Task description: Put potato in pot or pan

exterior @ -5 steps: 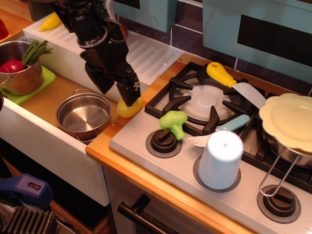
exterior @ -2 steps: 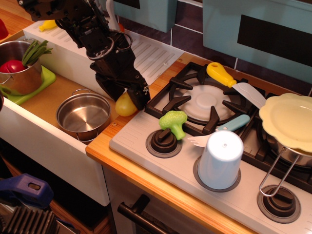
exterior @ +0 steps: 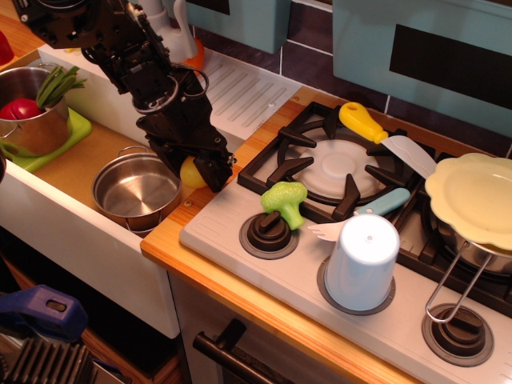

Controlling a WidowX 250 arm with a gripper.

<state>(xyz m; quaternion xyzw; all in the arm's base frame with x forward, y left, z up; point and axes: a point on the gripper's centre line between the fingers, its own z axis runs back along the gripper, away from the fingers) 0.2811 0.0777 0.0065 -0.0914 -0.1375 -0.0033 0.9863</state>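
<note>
Lower left of centre: shallow steel pot (exterior: pixel 137 192), empty, in the sink basin. Just right of it, black gripper (exterior: pixel 194 170) clamped on the yellow potato (exterior: pixel 190 171), at the pot's right rim by the counter edge. Green broccoli toy (exterior: pixel 286 202) sits right, on the stove.

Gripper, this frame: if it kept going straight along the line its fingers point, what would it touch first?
The gripper points down and toward the stove, closed around the potato. Straight on, it would probably press the potato onto the wooden counter beside the stove edge, not the small pot; depth is uncertain.
</note>
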